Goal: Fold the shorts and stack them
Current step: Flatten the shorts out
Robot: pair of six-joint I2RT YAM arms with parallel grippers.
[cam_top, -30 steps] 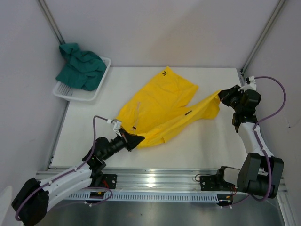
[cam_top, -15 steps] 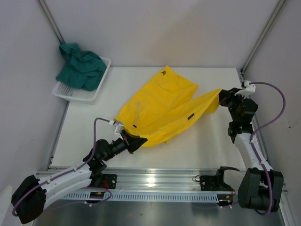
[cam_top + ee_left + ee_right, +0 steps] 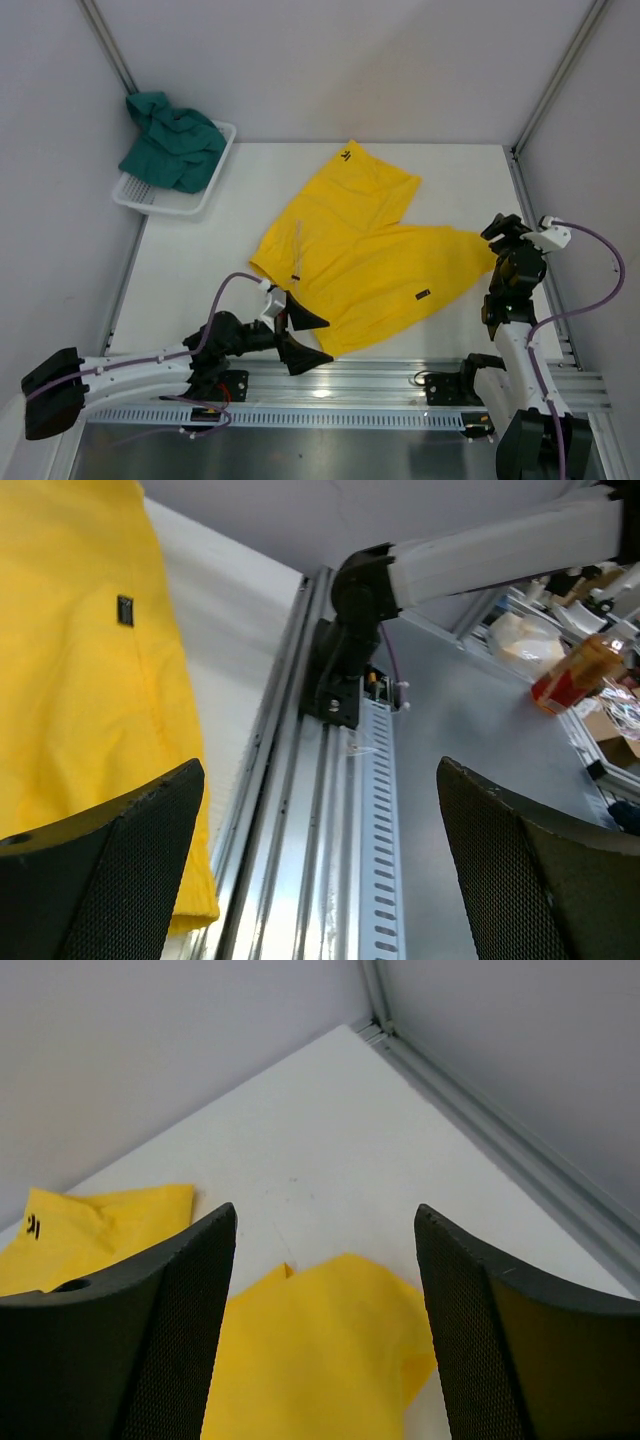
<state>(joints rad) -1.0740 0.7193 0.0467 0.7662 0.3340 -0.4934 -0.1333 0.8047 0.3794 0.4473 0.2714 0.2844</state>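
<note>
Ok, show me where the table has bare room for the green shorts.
Widest: the left strip of table between the basket and the yellow shorts. Also the far right corner beyond them. Crowded at the near edge by the left gripper, and by the right gripper.

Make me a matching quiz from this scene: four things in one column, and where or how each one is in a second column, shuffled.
1. yellow shorts
2. green shorts
3. left pincer
4. right pincer

A. open, by the metal rail at the near edge
B. bunched in the white basket
C. open, over the tip of a yellow leg
D. spread out on the table

Pairs: 1-D, 2-B, 3-A, 4-C
</note>
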